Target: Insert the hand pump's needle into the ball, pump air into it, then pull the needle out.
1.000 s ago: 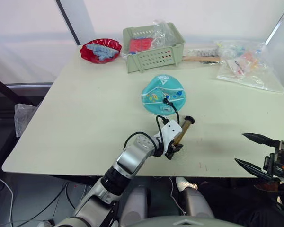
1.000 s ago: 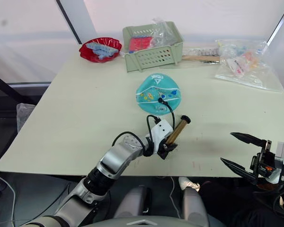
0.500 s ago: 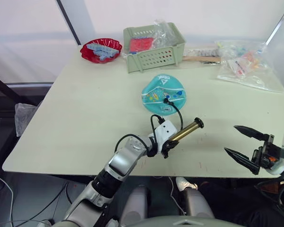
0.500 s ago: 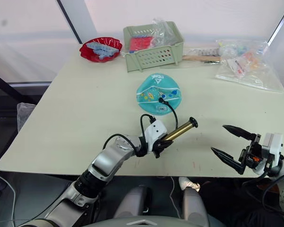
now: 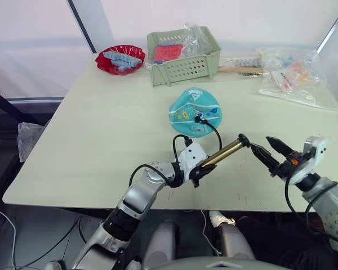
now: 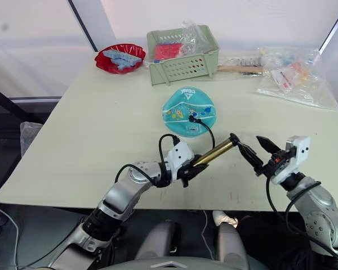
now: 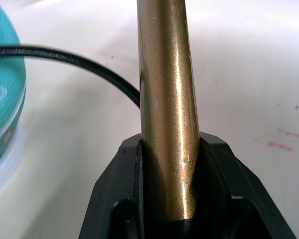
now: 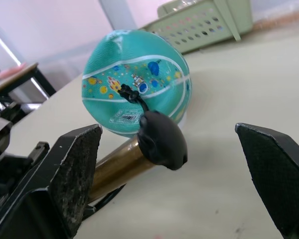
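The teal ball [image 5: 195, 110] lies flattened near the table's middle. A black fitting [image 5: 198, 118] of the pump's thin hose [image 7: 65, 54] sits on its top; the needle itself is hidden. My left gripper [image 5: 199, 170] is shut on the lower end of the brass hand pump [image 5: 224, 152], which slants up to the right above the table. The black handle end [image 8: 162, 139] of the pump lies just ahead of the fingertips [image 8: 65, 169] of my open right gripper [image 5: 261, 143] without touching them.
A green basket [image 5: 183, 53] and a red bowl [image 5: 120, 59] stand at the back of the table [image 5: 101, 140]. Clear plastic bags [image 5: 290, 76] and a wooden stick [image 5: 239, 70] lie at the back right.
My left gripper has swung the pump's handle end to the right and drawn back a little. My right gripper has come in from the table's right edge to the handle end.
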You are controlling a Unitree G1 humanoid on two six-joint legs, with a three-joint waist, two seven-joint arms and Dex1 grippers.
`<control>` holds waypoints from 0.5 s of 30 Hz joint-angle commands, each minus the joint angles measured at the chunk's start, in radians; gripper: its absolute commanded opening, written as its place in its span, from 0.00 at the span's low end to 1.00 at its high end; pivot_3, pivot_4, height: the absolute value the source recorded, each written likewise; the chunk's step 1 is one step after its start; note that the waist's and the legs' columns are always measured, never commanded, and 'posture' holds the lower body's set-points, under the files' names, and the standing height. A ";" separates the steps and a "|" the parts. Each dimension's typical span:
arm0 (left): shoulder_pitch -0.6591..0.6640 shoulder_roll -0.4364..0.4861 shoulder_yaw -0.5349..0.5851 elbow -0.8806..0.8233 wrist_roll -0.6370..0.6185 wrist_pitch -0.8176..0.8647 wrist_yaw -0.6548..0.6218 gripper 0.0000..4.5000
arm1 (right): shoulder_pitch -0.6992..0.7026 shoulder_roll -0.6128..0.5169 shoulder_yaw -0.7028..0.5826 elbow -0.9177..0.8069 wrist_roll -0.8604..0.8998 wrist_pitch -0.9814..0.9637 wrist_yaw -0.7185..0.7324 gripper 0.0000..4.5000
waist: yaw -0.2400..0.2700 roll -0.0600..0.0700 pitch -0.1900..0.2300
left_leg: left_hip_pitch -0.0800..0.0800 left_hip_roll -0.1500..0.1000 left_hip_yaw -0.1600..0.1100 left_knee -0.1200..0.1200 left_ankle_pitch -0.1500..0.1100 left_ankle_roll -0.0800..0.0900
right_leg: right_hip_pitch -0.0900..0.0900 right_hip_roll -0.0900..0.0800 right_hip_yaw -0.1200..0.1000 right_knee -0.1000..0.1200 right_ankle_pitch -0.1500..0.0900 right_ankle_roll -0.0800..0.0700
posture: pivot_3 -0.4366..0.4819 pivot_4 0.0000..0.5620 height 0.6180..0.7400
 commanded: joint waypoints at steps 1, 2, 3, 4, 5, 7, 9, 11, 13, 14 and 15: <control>0.005 -0.016 0.019 -0.015 -0.011 -0.050 -0.006 0.22 | -0.057 0.065 -0.014 -0.031 0.119 0.076 -0.133 1.00 | -0.002 0.000 0.000 | 0.000 0.000 0.000 0.000 0.000 0.000 | 0.000 0.000 0.000 0.000 0.000 0.000 | 0.48 0.27 0.97; 0.006 -0.019 0.022 -0.014 -0.013 -0.058 -0.007 0.22 | -0.078 0.097 -0.015 -0.024 0.151 0.090 -0.175 1.00 | -0.002 0.000 0.000 | 0.000 0.000 0.000 0.000 0.000 0.000 | 0.000 0.000 0.000 0.000 0.000 0.000 | 0.48 0.27 0.97; 0.008 -0.023 0.025 -0.013 -0.015 -0.065 -0.007 0.22 | -0.094 0.123 -0.017 -0.017 0.177 0.098 -0.209 1.00 | -0.003 0.000 0.000 | 0.000 0.000 0.000 0.000 0.000 0.000 | 0.000 0.000 0.000 0.000 0.000 0.000 | 0.48 0.27 0.97; 0.009 -0.026 0.026 -0.011 -0.018 -0.072 -0.009 0.22 | -0.107 0.145 -0.020 -0.013 0.205 0.108 -0.238 1.00 | -0.005 0.000 0.000 | 0.000 0.000 0.000 0.000 0.000 0.000 | 0.000 0.000 0.000 0.000 0.000 0.000 | 0.48 0.27 0.97; 0.010 -0.027 0.026 -0.010 -0.017 -0.076 -0.010 0.22 | -0.115 0.161 -0.021 -0.014 0.230 0.121 -0.259 1.00 | -0.005 0.000 0.000 | 0.000 0.001 0.000 0.000 0.000 0.000 | 0.000 0.001 0.000 0.000 0.000 0.000 | 0.48 0.27 0.97; 0.012 -0.034 0.029 -0.006 -0.021 -0.088 -0.013 0.22 | -0.130 0.185 -0.015 -0.017 0.265 0.142 -0.292 1.00 | -0.002 0.000 0.000 | 0.000 0.001 0.000 0.000 0.000 0.000 | 0.000 0.001 0.000 0.001 0.001 0.001 | 0.48 0.27 0.97; 0.013 -0.038 0.030 -0.003 -0.023 -0.096 -0.016 0.22 | -0.147 0.210 -0.009 -0.017 0.307 0.153 -0.328 1.00 | -0.001 0.000 0.000 | 0.000 0.000 0.000 0.000 0.000 0.000 | 0.000 0.001 0.000 0.001 0.001 0.002 | 0.48 0.27 0.97; 0.012 -0.043 0.032 0.001 -0.024 -0.103 -0.017 0.22 | -0.164 0.237 -0.010 -0.011 0.348 0.156 -0.363 1.00 | -0.002 0.000 0.000 | -0.001 0.000 0.000 0.000 0.000 0.000 | -0.001 0.001 0.000 0.000 0.001 0.002 | 0.48 0.27 0.97; 0.011 -0.048 0.034 0.004 -0.023 -0.106 -0.019 0.22 | -0.178 0.261 -0.016 -0.006 0.393 0.152 -0.396 1.00 | -0.003 0.001 0.000 | -0.001 0.000 0.000 0.000 0.000 0.000 | -0.001 0.001 0.000 0.000 0.001 0.002 | 0.48 0.27 0.97; 0.010 -0.051 0.035 0.006 -0.022 -0.107 -0.021 0.22 | -0.185 0.270 -0.020 -0.004 0.416 0.152 -0.411 1.00 | -0.003 0.001 0.000 | -0.001 0.000 0.000 0.000 0.000 0.000 | -0.001 0.001 0.000 0.000 0.001 0.002 | 0.48 0.27 0.97; 0.009 -0.053 0.036 0.008 -0.020 -0.109 -0.021 0.22 | -0.190 0.275 -0.023 -0.003 0.432 0.152 -0.423 1.00 | -0.003 0.001 0.000 | -0.001 0.000 0.000 0.000 0.000 0.000 | -0.001 0.001 0.000 0.001 0.001 0.002 | 0.48 0.27 0.97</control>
